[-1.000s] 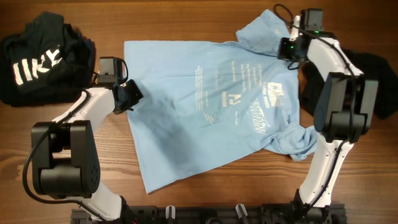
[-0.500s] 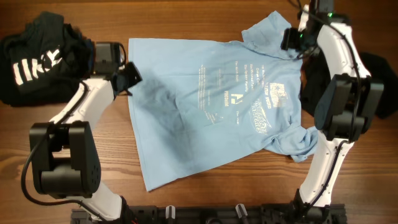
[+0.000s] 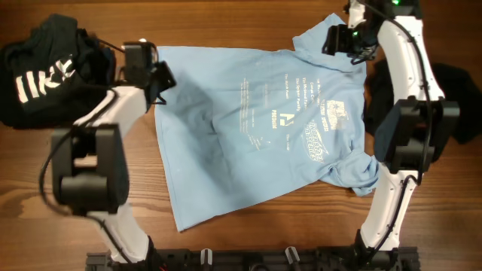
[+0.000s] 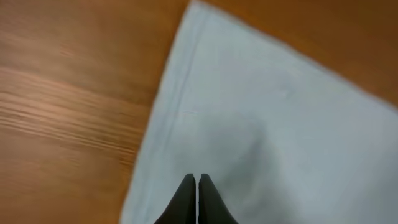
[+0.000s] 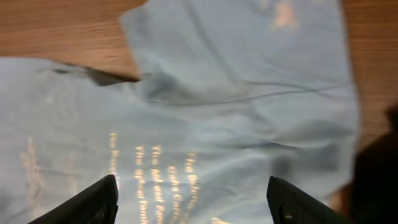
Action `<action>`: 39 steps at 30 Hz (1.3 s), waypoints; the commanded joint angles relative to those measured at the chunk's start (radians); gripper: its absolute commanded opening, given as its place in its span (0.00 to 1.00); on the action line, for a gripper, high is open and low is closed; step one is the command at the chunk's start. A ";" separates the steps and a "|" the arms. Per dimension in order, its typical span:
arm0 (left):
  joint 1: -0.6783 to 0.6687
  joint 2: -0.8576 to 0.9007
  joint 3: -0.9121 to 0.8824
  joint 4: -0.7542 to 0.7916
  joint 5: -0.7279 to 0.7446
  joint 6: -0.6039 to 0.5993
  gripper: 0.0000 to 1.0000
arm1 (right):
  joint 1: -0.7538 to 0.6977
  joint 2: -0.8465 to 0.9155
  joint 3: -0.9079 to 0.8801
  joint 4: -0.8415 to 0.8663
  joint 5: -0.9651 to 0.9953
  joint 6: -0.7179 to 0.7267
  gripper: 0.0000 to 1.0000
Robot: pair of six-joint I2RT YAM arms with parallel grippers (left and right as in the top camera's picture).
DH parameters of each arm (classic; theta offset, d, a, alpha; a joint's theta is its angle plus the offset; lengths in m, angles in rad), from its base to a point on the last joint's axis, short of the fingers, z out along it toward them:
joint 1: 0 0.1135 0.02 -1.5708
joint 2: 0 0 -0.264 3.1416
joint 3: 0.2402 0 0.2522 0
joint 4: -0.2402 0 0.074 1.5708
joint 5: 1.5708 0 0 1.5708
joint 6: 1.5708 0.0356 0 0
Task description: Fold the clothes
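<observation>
A light blue T-shirt (image 3: 256,128) lies spread flat across the middle of the wooden worktop (image 3: 248,233), printed side up, with pale text lines showing. Its hem faces the left arm and its sleeves face the right arm. The near sleeve (image 3: 354,173) is bunched into a lump; the far sleeve (image 3: 320,38) lies flatter.

My left claw (image 3: 160,75) sits at the shirt's far hem corner. In the left wrist view its fingers (image 4: 198,199) are pressed together just inside the hem edge, and I see no cloth between them. Whether the tips touch the fabric, I cannot tell.

My right claw (image 3: 343,38) hangs over the far sleeve. Its wrist view shows the fingers (image 5: 99,199) spread wide apart with nothing between them, the sleeve below.

Bare wood runs along the whole near edge and beside the hem. A dark garment heap (image 3: 45,71) with white lettering lies at far left, near the left claw. Another dark garment (image 3: 456,90) lies at the right, partly behind the right arm.
</observation>
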 commanded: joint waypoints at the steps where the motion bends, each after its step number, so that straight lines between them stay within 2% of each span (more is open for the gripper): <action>1: -0.043 0.087 0.006 0.039 -0.016 0.019 0.04 | 0.029 -0.026 0.017 -0.006 -0.023 -0.013 0.77; 9: -0.061 0.128 0.006 0.130 -0.026 0.019 0.04 | 0.038 -0.026 0.017 -0.014 -0.023 -0.010 0.78; 14: -0.054 0.200 0.006 0.132 -0.094 0.025 0.04 | 0.038 -0.026 0.017 -0.032 -0.023 -0.011 0.78; 17: -0.041 0.238 0.006 0.154 -0.102 0.082 0.04 | 0.038 -0.026 0.017 -0.040 -0.023 -0.011 0.78; 21: -0.008 0.261 0.007 0.203 -0.189 0.114 0.04 | 0.038 -0.026 0.017 -0.043 -0.015 -0.011 0.78; 27: 0.074 0.261 0.063 0.219 -0.192 0.177 0.04 | 0.038 -0.026 0.017 -0.035 -0.011 -0.011 0.79; 32: 0.117 0.261 0.164 0.142 -0.182 0.177 0.04 | 0.038 -0.026 0.017 -0.022 -0.008 -0.011 0.82; 39: 0.089 0.259 0.318 -0.109 -0.136 0.176 0.04 | 0.038 -0.037 0.018 -0.027 0.008 0.016 0.86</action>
